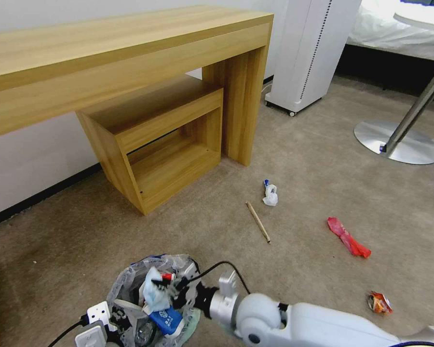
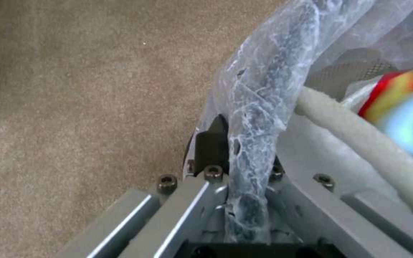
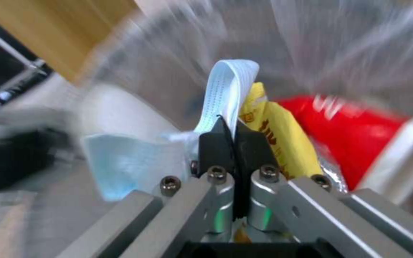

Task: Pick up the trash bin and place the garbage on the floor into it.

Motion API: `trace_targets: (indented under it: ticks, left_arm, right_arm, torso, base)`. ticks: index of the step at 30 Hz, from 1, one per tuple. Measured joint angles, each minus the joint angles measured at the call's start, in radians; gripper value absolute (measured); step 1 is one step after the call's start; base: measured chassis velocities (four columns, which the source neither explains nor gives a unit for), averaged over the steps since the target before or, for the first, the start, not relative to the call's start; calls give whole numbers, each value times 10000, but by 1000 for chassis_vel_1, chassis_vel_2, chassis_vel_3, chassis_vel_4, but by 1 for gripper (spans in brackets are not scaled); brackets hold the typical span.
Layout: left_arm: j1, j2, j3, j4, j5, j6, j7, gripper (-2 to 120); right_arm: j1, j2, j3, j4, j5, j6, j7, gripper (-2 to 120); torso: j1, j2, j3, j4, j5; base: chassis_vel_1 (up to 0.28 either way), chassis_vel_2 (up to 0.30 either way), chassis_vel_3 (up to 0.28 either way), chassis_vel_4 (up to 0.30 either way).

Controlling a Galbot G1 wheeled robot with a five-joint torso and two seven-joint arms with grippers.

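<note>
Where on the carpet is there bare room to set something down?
Bare carpet lies left of the trash bin, toward the wooden shelf, and between the red wrapper and the round metal base. Bare too is the strip from the wooden stick to the red wrapper.

I see beige carpet (image 1: 313, 159) running to a white wall (image 1: 29, 159), a long wooden desk (image 1: 106, 53) with a cubby shelf (image 1: 164, 140) beneath, a white appliance (image 1: 308, 48), a chrome table base (image 1: 400, 140), and a bed (image 1: 395, 29).
</note>
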Motion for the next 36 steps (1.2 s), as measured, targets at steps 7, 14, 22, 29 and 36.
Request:
trace_targets:
  ticks: [7, 14, 22, 29, 36]
  left_arm:
    - [55, -29, 118, -20, 157, -35, 42, 0]
    - [36, -59, 264, 88, 320, -113, 92, 0]
    - [177, 20, 157, 8, 238, -92, 86, 0]
    - [218, -34, 187, 32, 389, -95, 105, 0]
    - [226, -46, 184, 60, 424, -122, 114, 0]
  right_arm:
    - [29, 1213, -446, -1563, -98, -76, 474, 0]
    - [21, 1954, -845, -2114, -109, -305, 747, 0]
    - [83, 1737, -757, -1498, -192, -256, 816, 0]
    - [119, 1192, -401, -824, -281, -629, 564, 17]
    - [83, 662, 18, -453, -272, -937, 418, 43]
  torso:
    - [0, 0, 0, 1, 1]
    - [0, 0, 0, 1, 3]
    - [0, 0, 1, 0, 1]
    - [0, 0, 1, 1, 4]
    - [0, 0, 1, 0, 5]
  base:
    - [0, 0, 0, 0]
    - [0, 0, 0, 0]
    - [0, 0, 0, 0]
    - [0, 0, 0, 0]
    - [0, 0, 0, 0]
